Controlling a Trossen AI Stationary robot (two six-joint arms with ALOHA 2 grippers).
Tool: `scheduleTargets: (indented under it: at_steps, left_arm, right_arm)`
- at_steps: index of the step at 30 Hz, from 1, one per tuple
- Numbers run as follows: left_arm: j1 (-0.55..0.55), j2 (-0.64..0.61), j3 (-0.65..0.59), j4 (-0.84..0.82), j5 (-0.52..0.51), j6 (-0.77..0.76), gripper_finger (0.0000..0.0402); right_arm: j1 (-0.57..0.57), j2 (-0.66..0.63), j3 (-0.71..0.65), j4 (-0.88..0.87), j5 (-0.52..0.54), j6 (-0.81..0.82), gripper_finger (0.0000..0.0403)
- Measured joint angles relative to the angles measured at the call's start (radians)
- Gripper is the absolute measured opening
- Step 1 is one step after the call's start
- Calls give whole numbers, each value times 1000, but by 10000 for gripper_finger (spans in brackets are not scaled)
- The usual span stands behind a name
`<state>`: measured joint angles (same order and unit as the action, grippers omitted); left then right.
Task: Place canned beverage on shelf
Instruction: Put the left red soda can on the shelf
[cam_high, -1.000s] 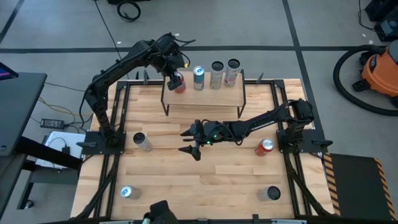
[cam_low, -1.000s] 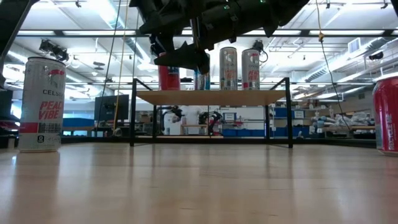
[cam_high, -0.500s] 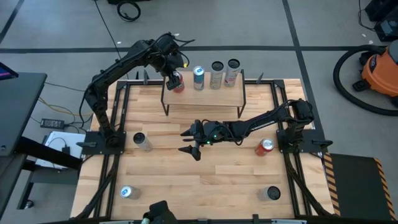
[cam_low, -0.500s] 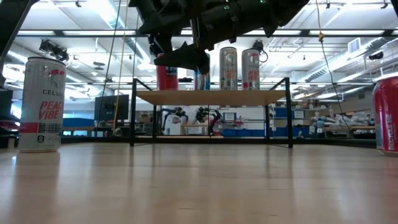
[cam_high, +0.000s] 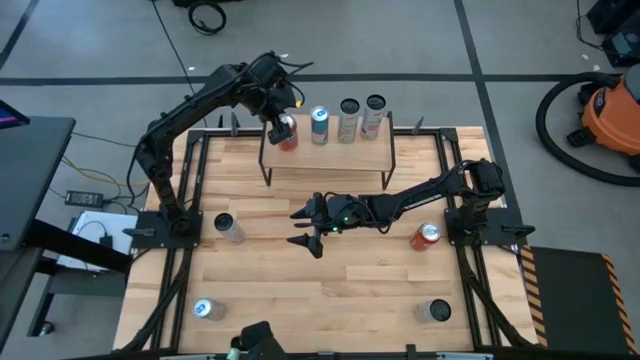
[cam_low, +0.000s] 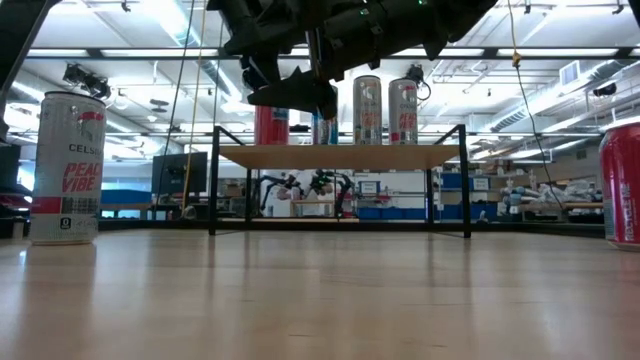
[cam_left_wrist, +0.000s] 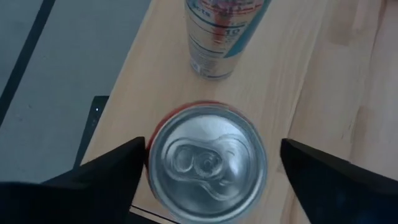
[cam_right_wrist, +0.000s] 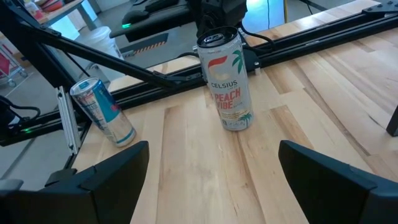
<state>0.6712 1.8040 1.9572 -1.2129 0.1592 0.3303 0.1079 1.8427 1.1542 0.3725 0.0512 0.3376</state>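
The shelf (cam_high: 327, 156) stands at the table's far middle on thin black legs. Four cans stand upright in a row on its board: a red can (cam_high: 288, 136) at the left end, then a blue one (cam_high: 320, 125) and two silver ones (cam_high: 348, 119). My left gripper (cam_high: 283, 124) hangs open over the red can (cam_left_wrist: 208, 163), pointing steeply down with a finger on either side of its top. My right gripper (cam_high: 304, 228) is open and empty above the table's middle, pointing toward the left edge. My left gripper stands astride the red can's top from above. One finger (cam_left_wrist: 323, 171) is plainly clear of the rim. The other finger (cam_left_wrist: 115, 171) lies right beside the rim (cam_left_wrist: 151, 163), and I cannot tell whether it touches. The can stands upright on the shelf board (cam_left_wrist: 280, 81).
A white Celsius can (cam_high: 228, 227) stands at the table's left. A blue can (cam_high: 203, 309) is at the near left, a red can (cam_high: 427, 235) at the right and another can (cam_high: 436, 311) at the near right. Black rails (cam_high: 186, 190) run along the table's sides.
My left gripper's fingers have spread a little wider about the red can. The can stays upright at the shelf's left end, and both arms have kept their places.
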Motion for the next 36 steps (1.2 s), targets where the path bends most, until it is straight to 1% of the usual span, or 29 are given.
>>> scheduleTargets:
  at_steps: [1,3,8,12,15,26,36]
  left_arm:
    - [0,0,0,1,-2,5,388]
    - [0,0,0,0,-4,18,394]
    - [0,0,0,0,-12,23,386]
    - [0,-3,0,0,-76,24,385]
    - [0,-7,0,2,-89,21,385]
    - [-9,-7,0,5,-92,-111,385]
    - [-32,-7,0,10,-94,-161,385]
  right_arm:
    - [0,0,0,0,0,0,368]
    - [0,0,0,0,0,0,368]
    - [0,0,0,0,0,0,368]
    - [0,0,0,0,0,0,368]
    - [0,0,0,0,0,0,368]
    - [0,0,0,0,0,0,368]
    - [0,0,0,0,0,0,368]
